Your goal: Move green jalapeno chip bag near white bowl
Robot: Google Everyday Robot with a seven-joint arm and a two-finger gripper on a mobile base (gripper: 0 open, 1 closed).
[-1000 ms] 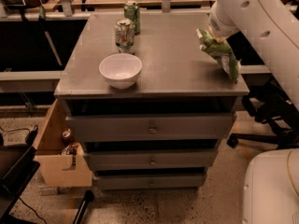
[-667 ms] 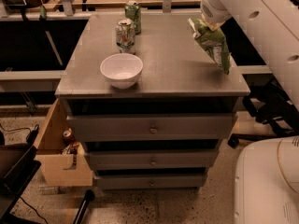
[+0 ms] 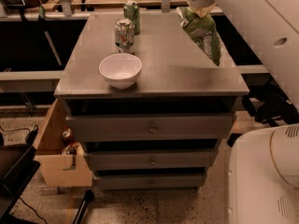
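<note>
The green jalapeno chip bag [image 3: 202,33] hangs in the air over the right side of the grey cabinet top [image 3: 159,69], held by its top edge. My gripper [image 3: 197,4] is at the top right, shut on the bag's upper end. The white bowl [image 3: 120,70] sits on the front left of the cabinet top, well to the left of the bag and below it.
A green can and a silvery can stand behind the bowl at the back left. The cabinet has three closed drawers [image 3: 152,127]. A wooden box [image 3: 58,148] with items sits on the floor at left. My white arm [image 3: 261,27] and base [image 3: 266,176] fill the right side.
My gripper has carried the chip bag up and to the left, from the right edge of the cabinet toward the back middle. The bowl and cans have not moved.
</note>
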